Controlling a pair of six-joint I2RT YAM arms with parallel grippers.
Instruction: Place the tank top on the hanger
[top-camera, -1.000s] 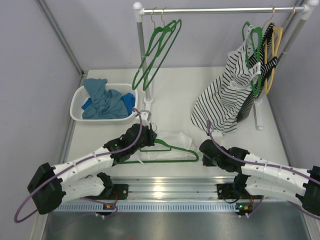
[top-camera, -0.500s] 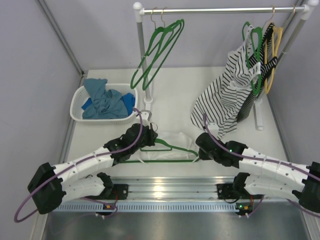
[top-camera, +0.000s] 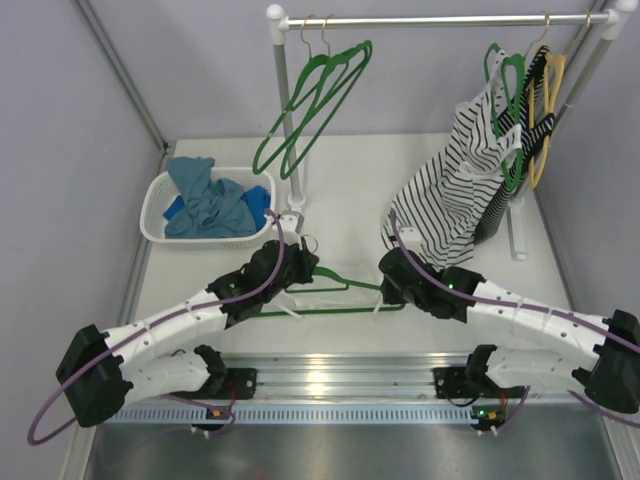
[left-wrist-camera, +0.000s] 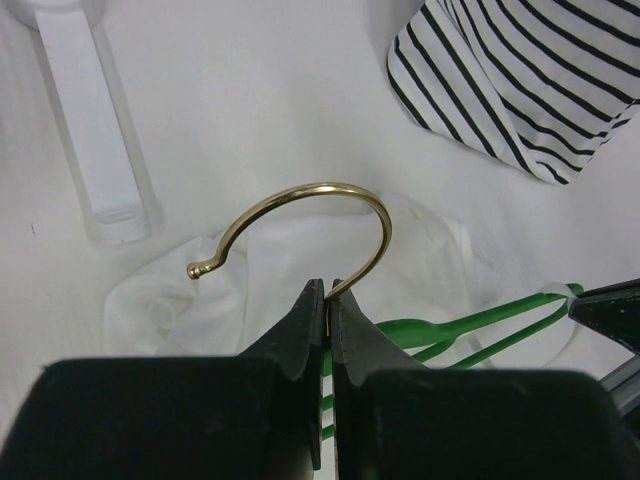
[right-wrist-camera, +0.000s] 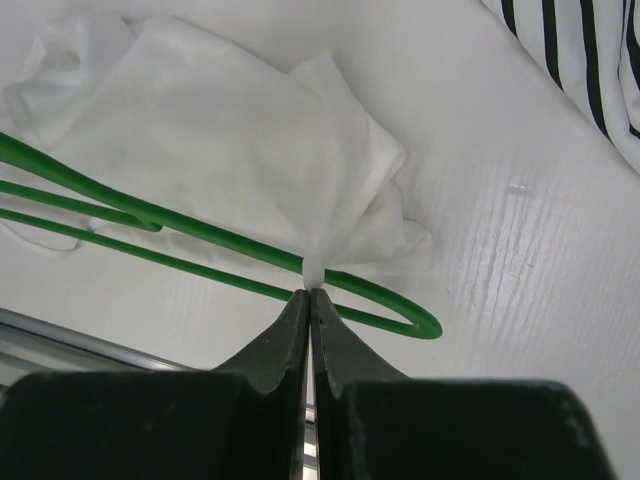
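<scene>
Bright, even light throughout, glare on the near metal rail (top-camera: 320, 385), wrist views sharp with soft shadows.

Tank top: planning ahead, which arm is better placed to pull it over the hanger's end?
Probably right. The right gripper pinches the tank top beside the hanger end; the left gripper is shut on its hook.

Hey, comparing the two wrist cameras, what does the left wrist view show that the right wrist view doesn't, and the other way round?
Only the left wrist view shows the left claw shut on the gold hook, and the white rack foot. Both show the right claw pinching a fold of the tank top beside the rounded end of the hanger, the right wrist view from closer. Both show the tank top, the green hanger and the striped top.
</scene>
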